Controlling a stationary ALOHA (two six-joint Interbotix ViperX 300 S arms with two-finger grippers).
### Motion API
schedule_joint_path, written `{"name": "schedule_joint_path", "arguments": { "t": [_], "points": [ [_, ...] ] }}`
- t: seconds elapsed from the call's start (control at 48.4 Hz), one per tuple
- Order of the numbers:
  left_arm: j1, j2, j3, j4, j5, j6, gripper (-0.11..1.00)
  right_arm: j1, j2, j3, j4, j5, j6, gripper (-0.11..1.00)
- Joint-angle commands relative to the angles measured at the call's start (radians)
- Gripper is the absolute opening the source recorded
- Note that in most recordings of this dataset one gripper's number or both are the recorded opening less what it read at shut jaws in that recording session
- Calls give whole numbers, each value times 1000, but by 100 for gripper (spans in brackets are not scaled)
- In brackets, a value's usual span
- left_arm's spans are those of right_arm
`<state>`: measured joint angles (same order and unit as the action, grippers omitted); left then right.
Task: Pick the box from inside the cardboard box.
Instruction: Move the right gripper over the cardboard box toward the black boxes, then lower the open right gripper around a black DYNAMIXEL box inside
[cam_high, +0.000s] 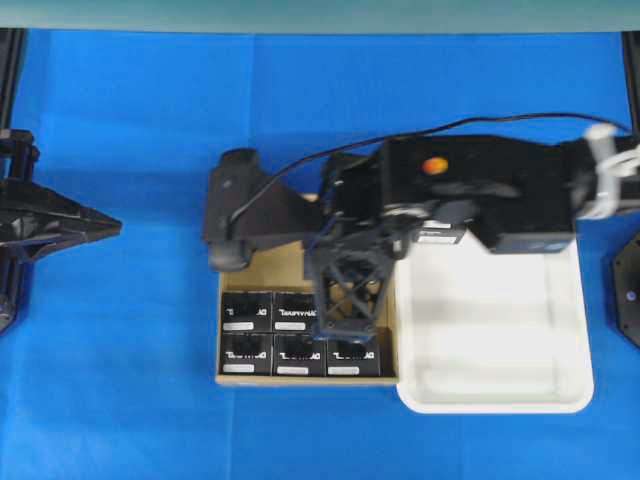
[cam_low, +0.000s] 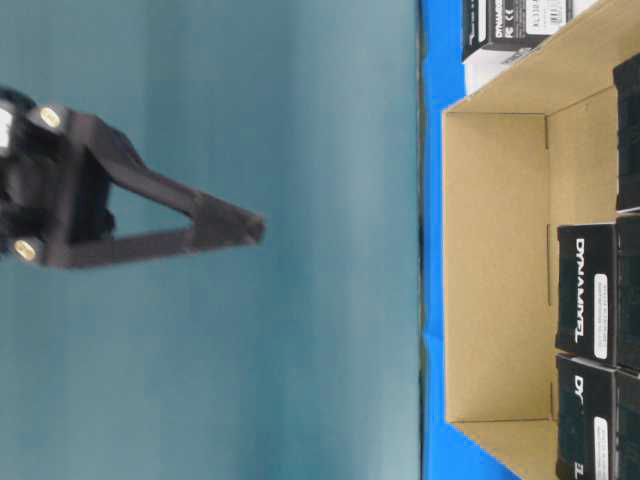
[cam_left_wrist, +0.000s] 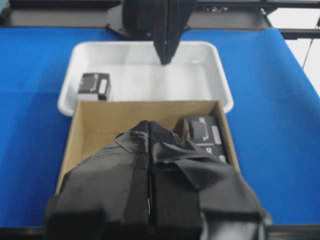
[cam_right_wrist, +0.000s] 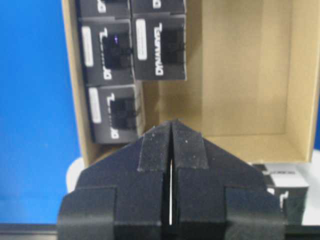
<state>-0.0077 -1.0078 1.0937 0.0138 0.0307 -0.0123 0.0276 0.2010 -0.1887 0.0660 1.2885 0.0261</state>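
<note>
1. Left claw (cam_left_wrist: 150, 125), nearest in the left wrist view: fingers pressed flat together, gripping nothing; held off to the left over the blue table (cam_high: 130, 380), well apart from the carton.
2. Carton (cam_left_wrist: 82, 125), just beyond that claw: shallow, square, brown, open at the top, with much of its tan floor bare.
3. Black boxes (cam_high: 297, 355), five showing inside the carton, packed touching one another against one wall: three in the front row and two behind, as seen from above. Upright, tops facing up. Tops close to square, so hardly any long axis; white lettering running left to right in the overhead view, with the narrow white label strip parallel to it along one edge.
4. White tray (cam_left_wrist: 150, 75), touching or just beside the carton's far wall, with a lone black box (cam_left_wrist: 94, 85) near one corner, label upward.
5. Right claw (cam_left_wrist: 165, 57), farthest: pointing down, fingers closed tip to tip, holding nothing; from above, over the right part of the carton, beside the boxes; contact with any of them not discernible.
</note>
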Motion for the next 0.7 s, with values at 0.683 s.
{"name": "schedule_joint_path", "arguments": {
  "t": [0.683],
  "points": [
    [2, -31, -31, 3, 66, 0, -7, -6, 132, -129, 5, 55, -138, 2]
  ]
}}
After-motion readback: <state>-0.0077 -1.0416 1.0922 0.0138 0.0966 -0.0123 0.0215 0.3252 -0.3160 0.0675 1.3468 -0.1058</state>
